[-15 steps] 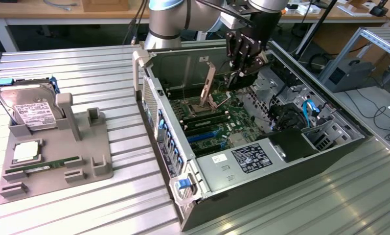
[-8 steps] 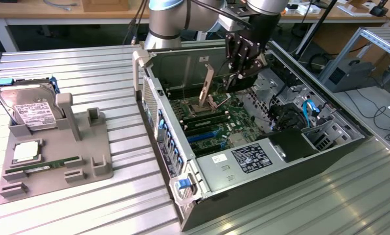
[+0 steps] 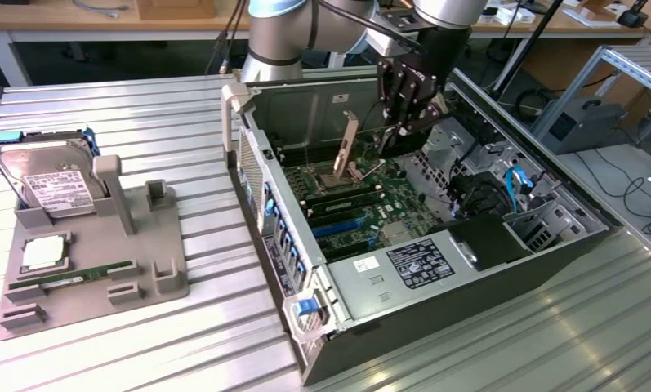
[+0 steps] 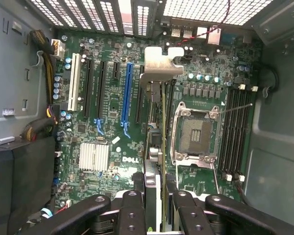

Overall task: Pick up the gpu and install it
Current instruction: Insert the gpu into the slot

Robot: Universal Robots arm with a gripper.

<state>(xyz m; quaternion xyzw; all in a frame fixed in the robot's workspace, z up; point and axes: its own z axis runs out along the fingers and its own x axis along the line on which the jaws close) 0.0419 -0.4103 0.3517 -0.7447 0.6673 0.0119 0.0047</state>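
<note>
The gpu [image 4: 162, 132] hangs edge-on over the motherboard [image 4: 108, 98], a thin green card with its silver end bracket [image 4: 159, 68] pointing at the case's rear grille. My gripper [image 4: 160, 196] is shut on the card's near end, one finger [image 4: 148, 193] on each face. In the exterior view the gripper [image 3: 399, 131] reaches down into the open computer case [image 3: 565, 237], with the gpu [image 3: 350, 140] held above the board's far end. The card sits over the slots between the blue slot [image 4: 129, 93] and the processor socket [image 4: 193, 132], and I cannot tell whether it touches one.
A grey fixture [image 3: 140, 237] stands at the exterior view's left on the ribbed table, carrying a silver hard drive [image 3: 47, 184], a memory stick [image 3: 69, 279] and a small square chip [image 3: 42, 253]. Inside the case are black memory slots [image 4: 235, 132], a heatsink [image 4: 94, 156] and cables [image 4: 39, 129].
</note>
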